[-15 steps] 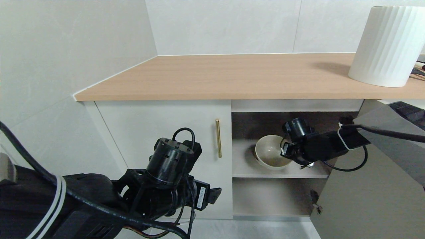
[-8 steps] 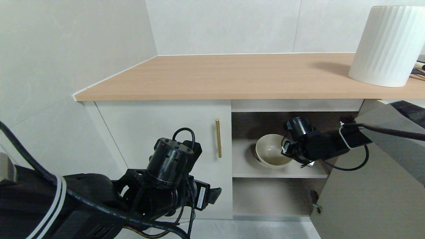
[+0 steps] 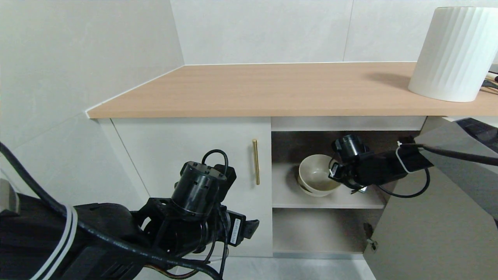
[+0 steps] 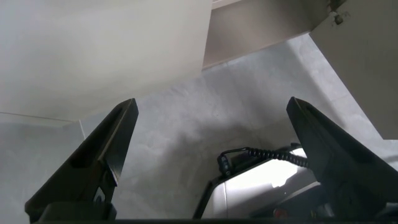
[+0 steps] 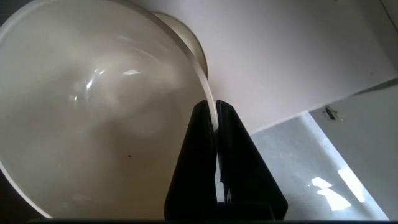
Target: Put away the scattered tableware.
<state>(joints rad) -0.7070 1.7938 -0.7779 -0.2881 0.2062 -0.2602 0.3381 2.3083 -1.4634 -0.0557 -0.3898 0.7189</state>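
right end effector [image 3: 334, 174] is clamped on the rim of the beige bowl [image 3: 316, 178], one finger inside & one outside, as the right wrist view shows plainly. over the last sec it has crept up a touch & a bit further into the open cupboard, toward its closed-door side, taking the bowl w/ it; the desk [image 3: 272, 89] edge hasn't budged in the head view, so that's the arm moving, not the camera. bowl hangs tilted, mouth turned toward the end effector, low over the middle shelf [image 3: 286, 199]. can't tell from here if its base touches the shelf or sits just clear. my read: this is the placing step, nearly done but not released. the small lift looks like it's repositioning or nudging deeper before setting down, so next it needs to level out, lower, then let go. risk is the tilt: dropped like this it could rock or roll toward the shelf's front edge. the open cupboard door [image 3: 412, 233] stands beside the arm on the right, the left door [image 3: 186, 147] is closed w/ its brass handle [image 3: 255, 162] just beside the opening. left end effector [image 4: 211, 102] is parked low in front of the closed door, fingers spread wide, nothing in it. a white ribbed container [image 3: 453, 54] stands on the desk, far right.
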